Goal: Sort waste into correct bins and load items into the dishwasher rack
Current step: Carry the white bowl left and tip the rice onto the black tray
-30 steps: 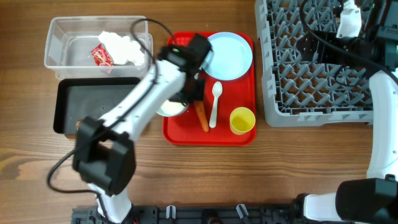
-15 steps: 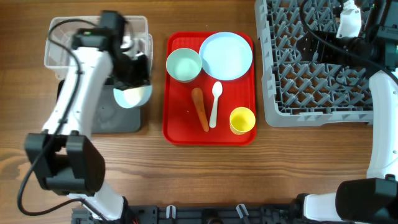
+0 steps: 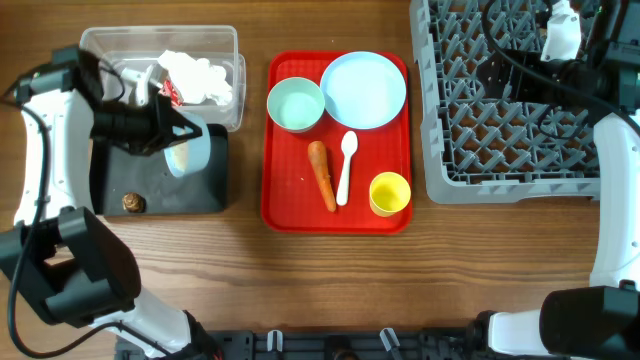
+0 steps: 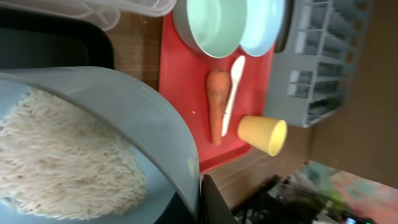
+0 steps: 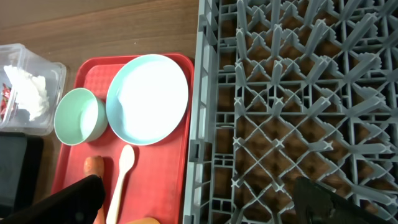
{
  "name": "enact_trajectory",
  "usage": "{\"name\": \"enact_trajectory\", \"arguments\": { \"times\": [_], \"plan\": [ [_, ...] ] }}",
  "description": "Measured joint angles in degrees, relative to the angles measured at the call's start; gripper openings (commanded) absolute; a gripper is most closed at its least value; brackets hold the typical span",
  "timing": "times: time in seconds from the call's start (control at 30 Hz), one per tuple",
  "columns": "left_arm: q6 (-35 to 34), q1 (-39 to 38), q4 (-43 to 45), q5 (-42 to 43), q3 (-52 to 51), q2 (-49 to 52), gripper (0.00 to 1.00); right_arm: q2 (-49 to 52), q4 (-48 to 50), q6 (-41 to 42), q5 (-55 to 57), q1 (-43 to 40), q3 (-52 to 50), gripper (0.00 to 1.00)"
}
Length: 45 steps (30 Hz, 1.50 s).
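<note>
Red tray point(image 3: 290, 190) carries carrot point(image 3: 322, 175), spoon point(image 3: 345, 165), cup point(image 3: 389, 193).

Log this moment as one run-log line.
left pincer: shut on bowl of rice, tilted over black tray | right pincer: open, above rack | carrot: on red tray

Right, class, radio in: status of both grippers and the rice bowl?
Left gripper shut on bowl, tilted over black tray. Rice inside. Right gripper open above rack. Nothing blocking.

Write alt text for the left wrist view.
A pale blue-green bowl full of white rice fills the foreground, tilted over the black tray. Beyond it, a red tray holds a second bowl, carrot, white spoon and yellow cup.
</note>
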Motion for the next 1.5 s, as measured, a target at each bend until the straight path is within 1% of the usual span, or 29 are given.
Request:
{"name": "enact_trajectory", "arguments": {
  "times": [0.1,0.27,0.37,0.47,0.77,1.03,1.5],
  "plan": [
    [2.97,2.4,1.84,3.87,-4.55,0.0,0.04,0.0,-0.07,0.0,-0.02,0.0,0.0,1.0],
    [5.07,5.79,6.43,7.89,-12.85,0.02,0.04,0.0,-0.24,0.0,-0.02,0.0,0.0,0.99],
    [6.58,8.26,6.93,10.99,-16.63,0.02,0.04,0.0,-0.44,0.0,0.0,0.0,0.0,1.0],
    [8.04,9.97,7.21,13.92,-18.14,0.02,0.04,0.0,-0.42,0.0,0.0,0.0,0.0,1.0],
    [10.73,13.84,7.72,22.91,-18.6,0.02,0.04,0.0,-0.42,0.0,-0.02,0.0,0.0,1.0],
    [11.04,13.94,7.69,30.4,-18.6,0.02,0.04,0.0,-0.42,0.0,-0.02,0.0,0.0,1.0],
    [11.21,13.94,7.3,40.72,-18.6,0.02,0.04,0.0,-0.42,0.0,0.0,0.0,0.0,1.0]
  ]
}}
